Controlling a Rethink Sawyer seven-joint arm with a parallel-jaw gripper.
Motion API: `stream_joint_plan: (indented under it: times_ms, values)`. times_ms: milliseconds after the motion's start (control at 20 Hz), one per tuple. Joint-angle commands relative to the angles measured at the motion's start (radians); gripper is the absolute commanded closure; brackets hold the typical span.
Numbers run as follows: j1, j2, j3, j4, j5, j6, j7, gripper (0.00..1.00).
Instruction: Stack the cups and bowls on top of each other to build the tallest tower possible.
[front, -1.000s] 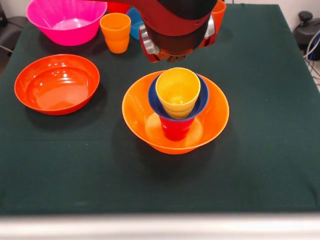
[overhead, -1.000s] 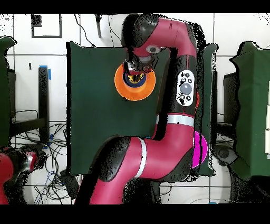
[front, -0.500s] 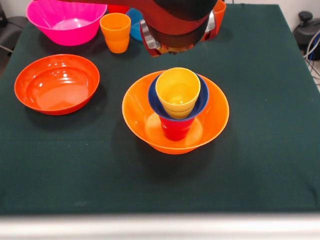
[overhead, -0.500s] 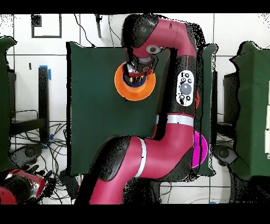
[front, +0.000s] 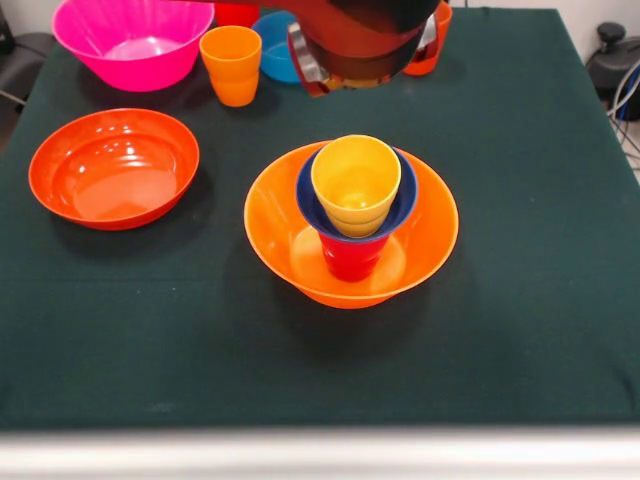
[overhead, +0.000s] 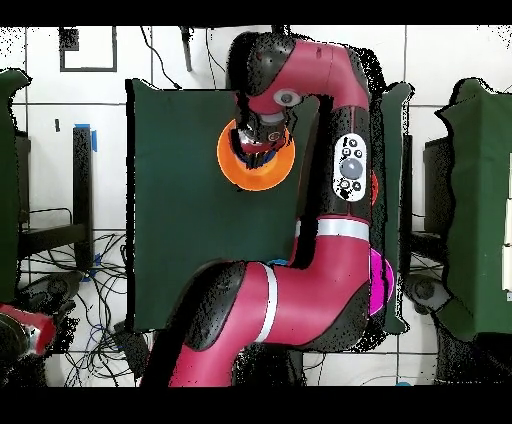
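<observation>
The tower stands near the middle of the dark green desk. Its base is the big yellow-orange bowl; a red cup stands upright inside it, the small dark blue bowl sits on that cup, and a yellow cup sits upright in the blue bowl. Most of the red cup's top is hidden under the blue bowl, and the blue bowl shows only as a rim around the yellow cup.

The hand hangs above and behind the tower, apart from it. Only the rounded red and black underside of the arm's end shows in the front view, cut by the top edge, so I cannot tell whether the fingers are spread or closed. In the overhead view the arm covers the middle of the tower; much of the yellow-orange bowl shows around it.

The wide shallow orange-red bowl lies alone at the left of the front view. Beyond it the big pink bowl is cut by the top edge, and an orange-yellow cup stands upright just beside it. Behind the arm, the light blue bowl, an orange cup and a further red thing at the top edge are each only partly visible.
</observation>
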Motion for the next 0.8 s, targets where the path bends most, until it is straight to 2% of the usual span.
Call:
stream_joint_plan:
  times_ms: [50, 350, 550, 750, 800]
  values:
    - [0.007, -0.138, -0.029, 0.339, 0.031, -0.161, 0.044, 1.00]
    - [0.015, -0.306, -0.068, 0.682, 0.077, -0.367, 0.084, 1.00]
    - [0.021, -0.394, -0.089, 0.850, 0.083, -0.484, 0.086, 1.00]
    - [0.011, -0.460, -0.087, 0.987, 0.064, -0.676, 0.075, 1.00]
    - [0.008, -0.474, -0.084, 1.018, 0.058, -0.717, 0.066, 0.00]
